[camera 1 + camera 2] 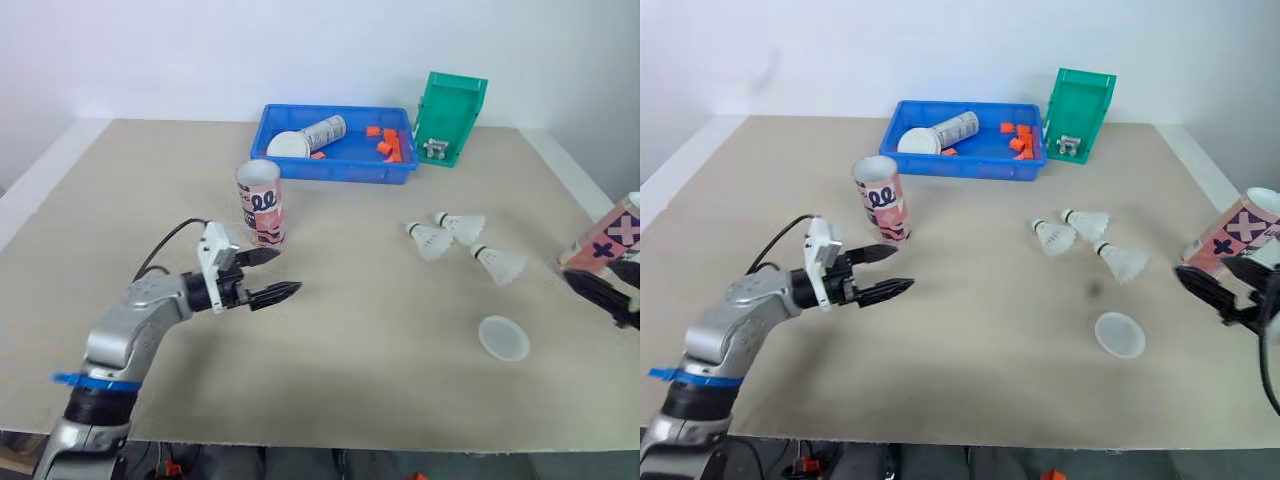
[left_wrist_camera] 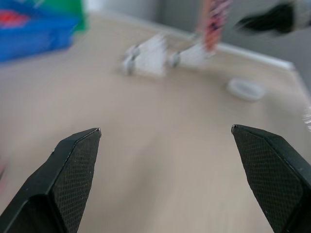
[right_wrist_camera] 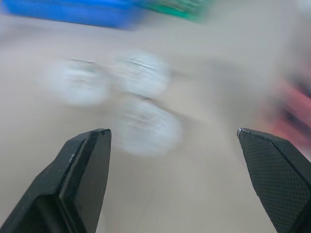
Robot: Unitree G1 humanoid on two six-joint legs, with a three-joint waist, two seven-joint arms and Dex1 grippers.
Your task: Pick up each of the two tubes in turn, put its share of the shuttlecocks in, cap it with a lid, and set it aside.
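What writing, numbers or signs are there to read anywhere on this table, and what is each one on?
"ee": dark rounded letters, as best they can be read, on the upright tube; its other print is too small to read.
"X" and "+": dark signs on the tilted tube on the robot's right.
Grey print on the lying tube in the blue tray: too small to read.
Nothing else legible.
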